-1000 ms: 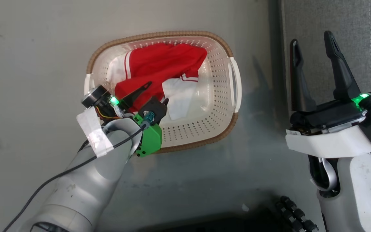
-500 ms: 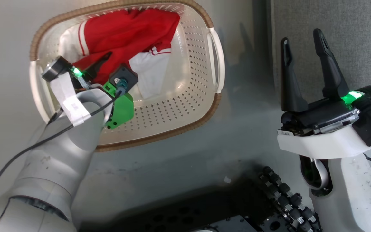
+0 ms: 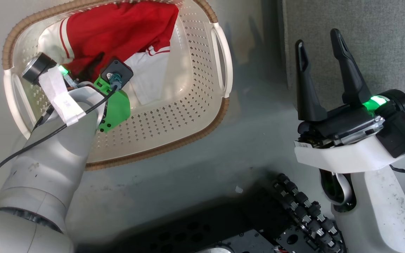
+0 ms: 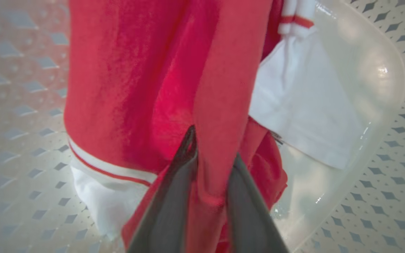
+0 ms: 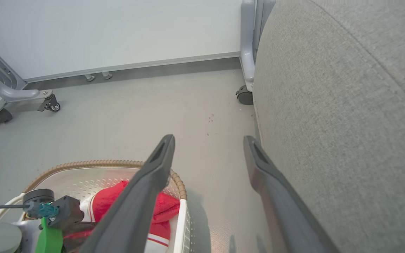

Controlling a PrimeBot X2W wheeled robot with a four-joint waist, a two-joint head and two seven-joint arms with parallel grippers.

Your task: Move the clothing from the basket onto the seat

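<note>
Up close, the clothing (image 4: 135, 88) fold between left gripper (image 4: 213, 144) fingers (image 4: 174, 203)

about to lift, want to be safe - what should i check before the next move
1. Left gripper closed on a fold of the clothing: ok.
2. Whole garment secured: cannot tell; one red fold is pinched and the white parts lie loose.
3. Clothing out of the basket: not ok, it lies inside.
4. Right gripper open, holding nothing: ok.
5. Seat beside the basket, on the robot's right: ok.
</note>
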